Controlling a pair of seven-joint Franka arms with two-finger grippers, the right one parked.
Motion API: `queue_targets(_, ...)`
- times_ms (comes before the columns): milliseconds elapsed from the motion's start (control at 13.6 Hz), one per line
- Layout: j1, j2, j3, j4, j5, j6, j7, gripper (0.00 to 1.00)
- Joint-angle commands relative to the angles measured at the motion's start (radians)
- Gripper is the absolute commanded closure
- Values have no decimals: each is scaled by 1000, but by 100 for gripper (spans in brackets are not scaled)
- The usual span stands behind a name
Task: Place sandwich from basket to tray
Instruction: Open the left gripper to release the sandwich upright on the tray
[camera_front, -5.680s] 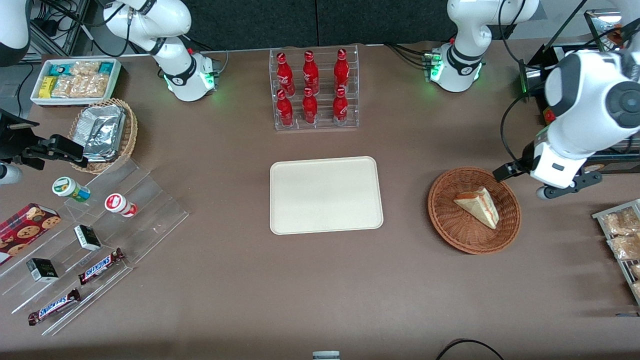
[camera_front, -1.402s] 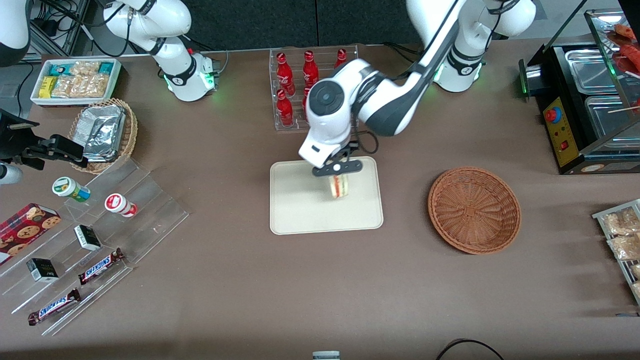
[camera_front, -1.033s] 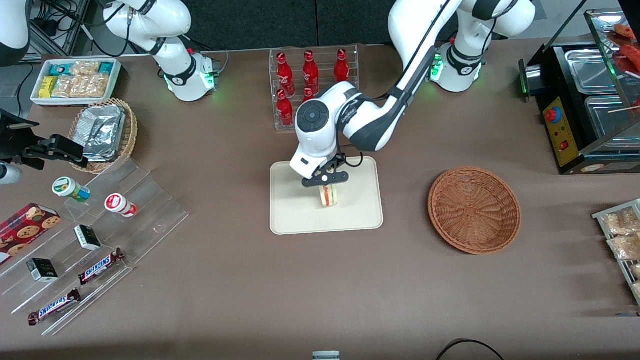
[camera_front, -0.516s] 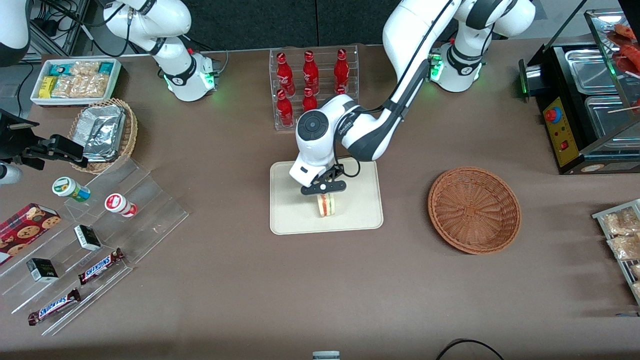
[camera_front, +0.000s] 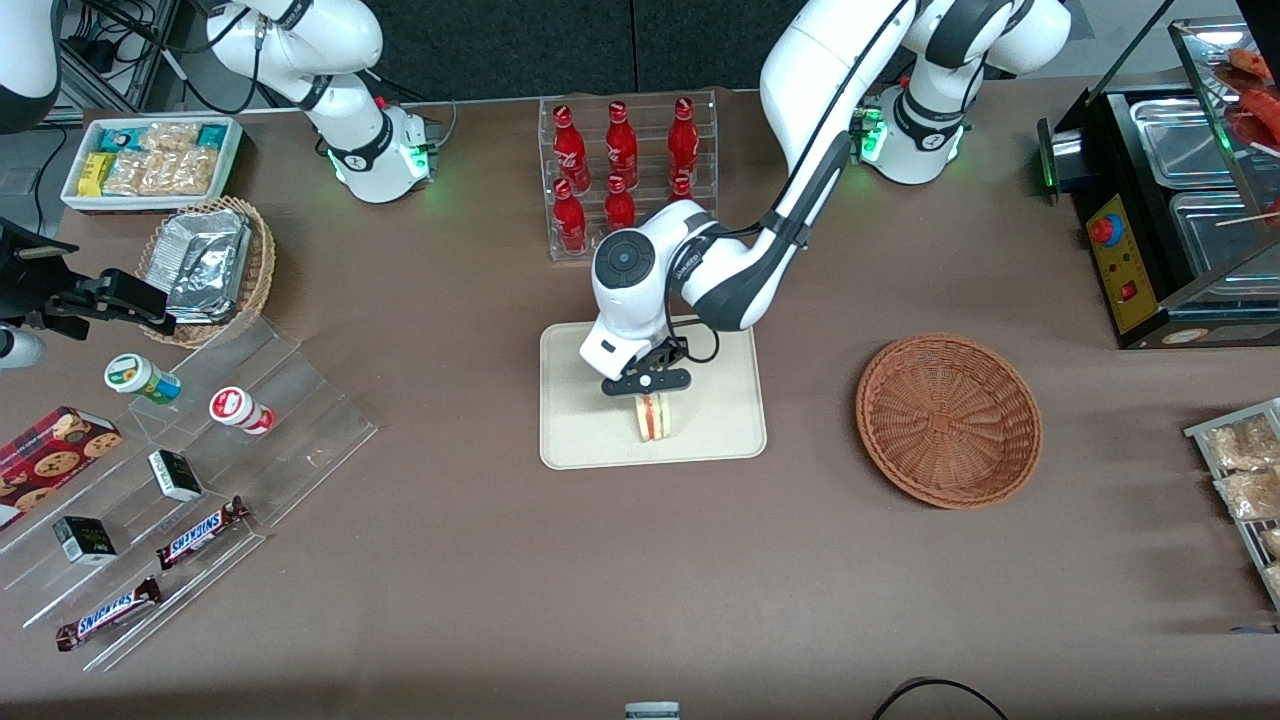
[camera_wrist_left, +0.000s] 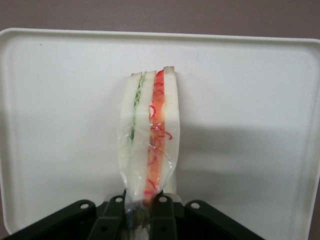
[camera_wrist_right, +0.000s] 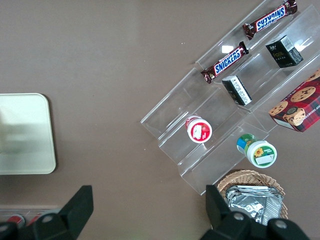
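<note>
One sandwich (camera_front: 655, 417) is the whole job, and most of that job looks done: it is out of the basket (camera_front: 948, 420) and hangs over the tray (camera_front: 720, 420), in the part of the tray nearer the front camera. What seems left is the last bit of lowering, the release and the lift away. Whether its lower edge already touches the tray I cannot tell; the wrist view shows only a soft shadow on the tray just beside it.

The sandwich is held on edge, clamped at one end by the gripper (camera_wrist_left: 143, 209), whose fingers (camera_wrist_left: 161, 212) are pressed together on the bread with the wrap bunched between them. In the wrist view it shows as three white bread slices in clear film (camera_wrist_left: 150, 150), with a thin green filling in one seam and a red-orange filling with pink shreds in the other. The film is creased and shiny, so it may slip or cling to the pads on release, and a wedge let go on edge may well tip onto its flat side.

The basket stands empty, well apart from the tray, toward the working arm's end of the table. A rack of red bottles (camera_front: 620, 170) stands farther from the front camera than the tray, partly covered by the arm's wrist
</note>
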Motion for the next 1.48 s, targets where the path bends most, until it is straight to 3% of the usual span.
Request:
queue_targets(0, -9, 9, 7, 7, 18, 15, -24, 91)
queue_targets(148, -9, 11, 7, 7, 18, 16, -23, 63)
queue_targets(221, -9, 11, 7, 7, 20, 15, -21, 43)
queue_targets(295, -9, 11, 7, 7, 20, 13, -16, 15)
queue_targets(369, -9, 6, 7, 7, 18, 8, -19, 1)
queue_targets(590, -6, -41, 7, 12, 4, -63, -27, 0)
queue_targets(1033, 32, -265, 10, 9, -32, -281, -127, 0)
queue_targets(1402, 156, -467, 11, 13, -68, -528, -40, 0)
